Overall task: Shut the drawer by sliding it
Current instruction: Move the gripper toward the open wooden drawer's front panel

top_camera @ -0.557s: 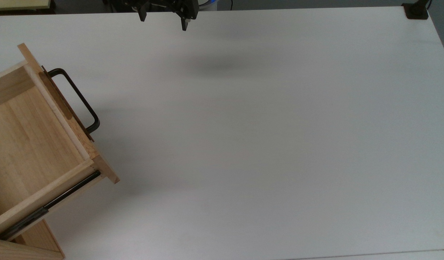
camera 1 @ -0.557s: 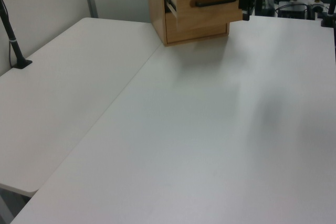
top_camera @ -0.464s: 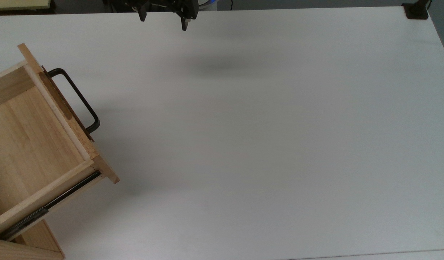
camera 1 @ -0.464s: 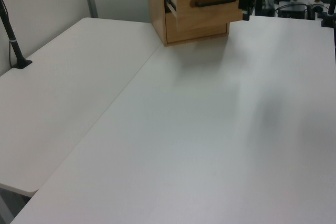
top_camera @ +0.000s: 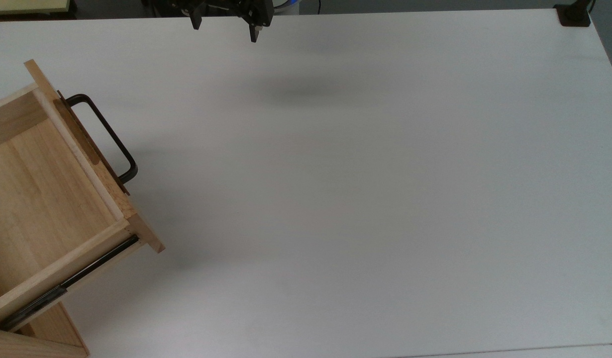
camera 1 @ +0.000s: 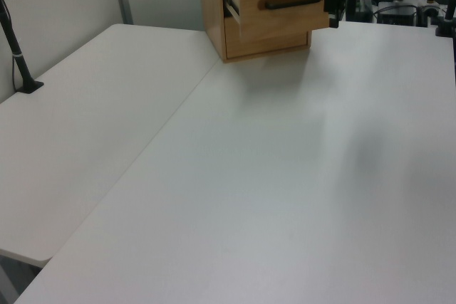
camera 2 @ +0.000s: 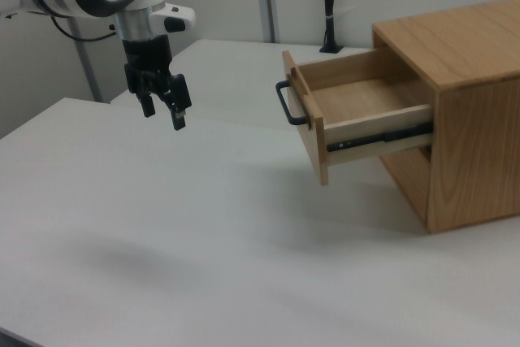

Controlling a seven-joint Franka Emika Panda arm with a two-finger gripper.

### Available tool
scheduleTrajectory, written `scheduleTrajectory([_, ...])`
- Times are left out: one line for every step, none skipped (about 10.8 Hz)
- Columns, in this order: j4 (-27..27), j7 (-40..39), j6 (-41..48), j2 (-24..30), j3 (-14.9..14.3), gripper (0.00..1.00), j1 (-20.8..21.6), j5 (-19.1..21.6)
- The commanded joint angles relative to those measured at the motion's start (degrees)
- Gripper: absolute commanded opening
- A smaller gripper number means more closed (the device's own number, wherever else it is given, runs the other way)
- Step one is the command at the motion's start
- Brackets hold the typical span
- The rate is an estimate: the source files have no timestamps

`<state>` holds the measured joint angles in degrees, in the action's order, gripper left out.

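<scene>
My jaws hang spread apart and hold nothing; the gripper (camera 2: 161,107) hovers above the counter (camera 2: 203,225), well apart from the drawer (camera 2: 357,115) and on the side its front faces. In the top view the gripper (top_camera: 225,22) sits at the counter's far edge, while the drawer (top_camera: 47,199) juts from the top view's left edge, so bare white surface lies between us.

Taking the drawer as my landmark: it stands pulled well out of the cabinet (camera 2: 463,111), its black handle (camera 2: 286,103) pointing away from the cabinet toward open counter, and one black side rail (camera 2: 382,137) is exposed beneath its pine wall. The box looks empty inside.

I judge the task barely begun; this is the approach step. Next I should travel toward the drawer front, come level with the brown plate behind the handle, and push straight along the rail line into the cabinet. An off-axis push may skew the drawer or shift the whole cabinet, so I want contact near the front's middle.
</scene>
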<state>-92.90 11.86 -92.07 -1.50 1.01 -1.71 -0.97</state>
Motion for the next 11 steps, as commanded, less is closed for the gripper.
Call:
scheduleTrajectory([0.8, 1.9, 0.3, -0.3, -1.1, 1.00, 1.0, 1.2])
scheduleTrajectory([0.8, 4.3, 0.6, -0.3, -0.7, 0.89, 1.1, 1.0])
scheduleTrajectory([0.8, 9.2, 0.2, -0.5, -0.6, 0.66, 1.1, 1.1])
scheduleTrajectory([0.7, 14.5, -0.1, -0.5, -0.6, 0.55, 0.9, 1.2])
scheduleTrajectory([0.7, 17.8, -0.8, -0.7, -0.7, 0.42, 0.8, 1.3])
scheduleTrajectory([0.7, 21.5, -3.6, -0.9, -1.1, 0.26, 0.7, 1.8])
scheduleTrajectory([0.7, 27.0, -7.0, -1.2, -1.3, 0.18, 0.2, 2.5])
scheduleTrajectory([0.8, 31.5, -10.8, -2.7, -1.5, 0.15, -0.9, 2.5])
scheduleTrajectory([1.0, 34.8, -13.9, -4.3, -1.7, 0.12, -1.7, 1.9])
scheduleTrajectory([3.0, 36.0, -15.9, -6.7, -1.7, 0.12, -2.8, 1.4])
scheduleTrajectory([5.3, 37.3, -16.7, -9.6, -1.8, 0.12, -3.7, -0.6])
